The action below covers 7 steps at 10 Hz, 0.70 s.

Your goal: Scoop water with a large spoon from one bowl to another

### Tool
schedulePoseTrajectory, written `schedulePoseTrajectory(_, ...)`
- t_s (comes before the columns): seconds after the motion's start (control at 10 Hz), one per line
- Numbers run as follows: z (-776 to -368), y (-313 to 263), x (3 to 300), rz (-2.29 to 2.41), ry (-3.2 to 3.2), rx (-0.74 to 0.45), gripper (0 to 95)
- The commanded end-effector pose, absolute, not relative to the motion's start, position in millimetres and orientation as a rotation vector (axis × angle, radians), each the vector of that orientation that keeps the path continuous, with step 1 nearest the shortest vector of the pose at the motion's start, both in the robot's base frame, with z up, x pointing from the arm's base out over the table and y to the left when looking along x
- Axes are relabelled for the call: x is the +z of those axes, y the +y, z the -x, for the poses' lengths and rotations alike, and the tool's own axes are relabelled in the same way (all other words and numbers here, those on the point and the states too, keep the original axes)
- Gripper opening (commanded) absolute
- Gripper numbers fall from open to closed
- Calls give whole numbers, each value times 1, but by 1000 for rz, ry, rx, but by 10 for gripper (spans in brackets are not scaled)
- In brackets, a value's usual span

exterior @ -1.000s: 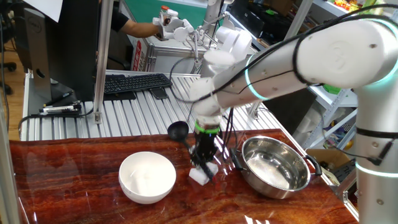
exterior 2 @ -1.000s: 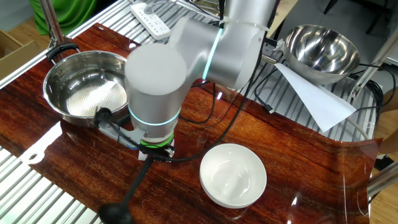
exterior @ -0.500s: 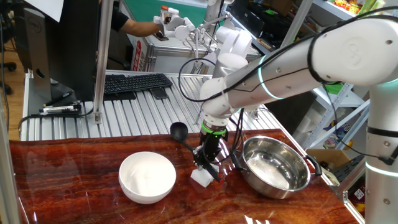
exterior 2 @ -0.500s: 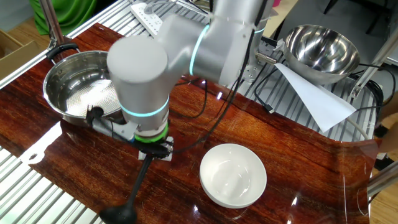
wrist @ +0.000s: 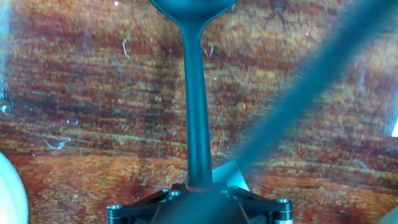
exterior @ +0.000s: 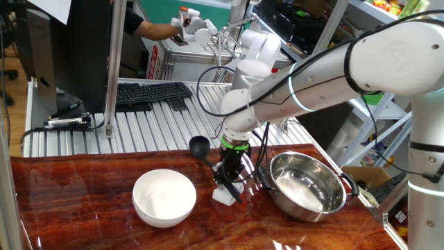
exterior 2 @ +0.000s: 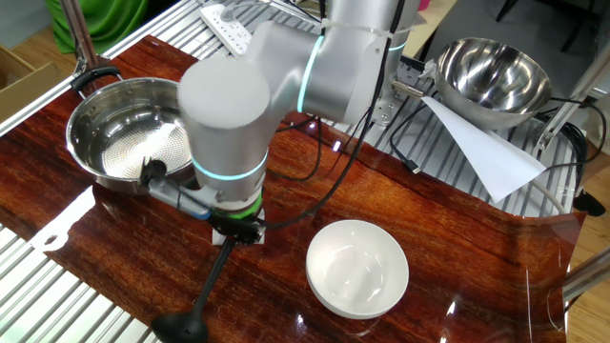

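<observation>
Fixed views: reddish-brown glossy wood-grain table [exterior: 83, 208] w/ strong reflections, ribbed metal slat surface [exterior: 159, 128] behind it; black keyboard [exterior: 152, 92] on the slats, cluttered lab shelves + someone's gloved hand [exterior: 196, 29] in the background. White glossy arm [exterior: 326, 62] w/ glowing teal ring, pointing straight down, gripper [exterior: 229, 179] low over a small white block [exterior: 225, 196] on the table. Black ladle [exterior: 208, 158]: round deep cup, long thin matte handle, slanting up from the block w/ cup raised off the table on the far side. Handle end sitting between the fingers, narrow gap, looks clamped on the handle; hand view shows handle [wrist: 198, 106] running straight out from the gripper base, red mark where it meets it. Steel bowl [exterior: 307, 182]: wide, shiny, dimpled bottom, small black side handles, just beside the gripper. White bowl [exterior: 164, 197]: plain, round, thick smooth walls, near the other side of the block. Water not discernible in either. From the other fixed view: second steel bowl [exterior 2: 491, 69] on the slats, white paper sheet [exterior 2: 481, 148], white power strip [exterior 2: 229, 29], black cables [exterior 2: 329, 191] trailing across table.
</observation>
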State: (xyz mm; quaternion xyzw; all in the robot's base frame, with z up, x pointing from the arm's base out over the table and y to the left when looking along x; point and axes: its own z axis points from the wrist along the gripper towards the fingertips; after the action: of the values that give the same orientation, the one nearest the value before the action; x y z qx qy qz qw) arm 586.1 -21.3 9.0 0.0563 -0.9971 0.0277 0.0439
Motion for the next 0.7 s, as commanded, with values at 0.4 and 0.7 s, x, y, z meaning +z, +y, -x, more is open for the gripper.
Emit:
schedulePoseTrajectory(0.4,-588,-21,9,-167,-3054,75,380)
schedulePoseTrajectory(0.7,-586,-21,10,-174,-3056,70,190)
